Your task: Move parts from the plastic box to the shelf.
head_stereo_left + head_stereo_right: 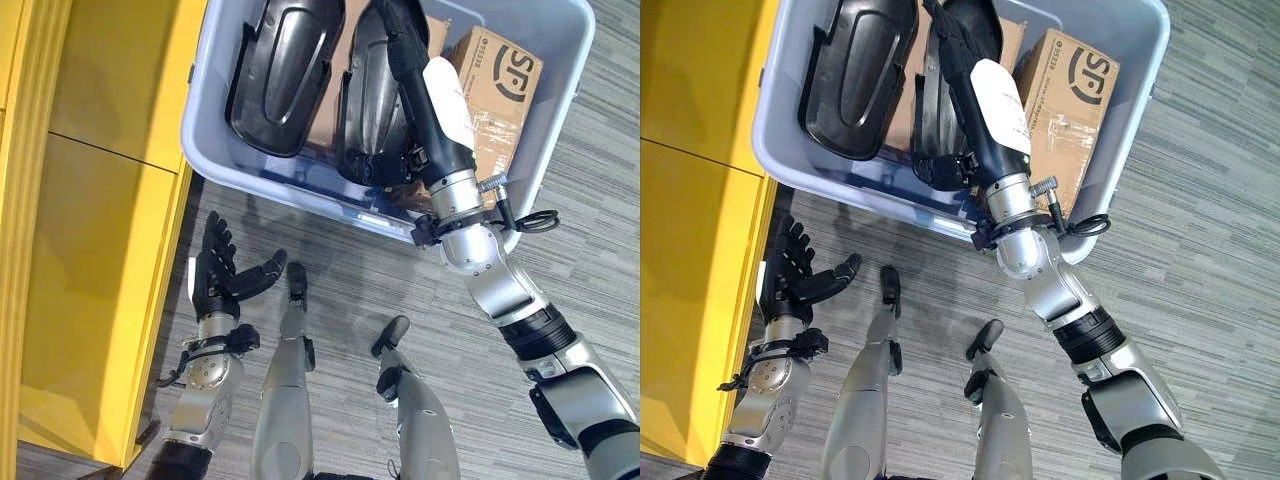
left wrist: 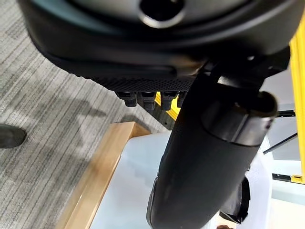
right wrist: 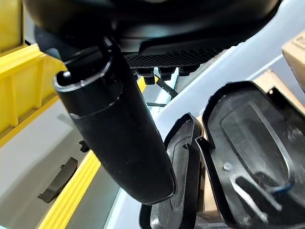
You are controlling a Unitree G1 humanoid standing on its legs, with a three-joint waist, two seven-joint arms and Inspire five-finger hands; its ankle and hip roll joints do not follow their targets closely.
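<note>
Left robot hand: hanging low over the floor right beside the yellow shelf, fingers spread and relaxed, nothing in it.
Floor: grey striped carpet; the box sits on a wood-coloured stand.
Shelf: yellow, runs along the robot's left; the box's near-left corner sits just beside its edge.
Plastic box: pale blue-grey tub, open top, straight ahead of the robot.
Right robot hand: arm goes over the box's near rim and the hand is held above the box, over the right-hand black part. The fingers are spread, not closed on anything.
Parts: two black moulded shells stood in the box, left one well apart from the hand, right one under the forearm.
In the way: a cardboard carton is wedged in the box's right side, partly under the arm, and more brown card sits behind the shells.
</note>
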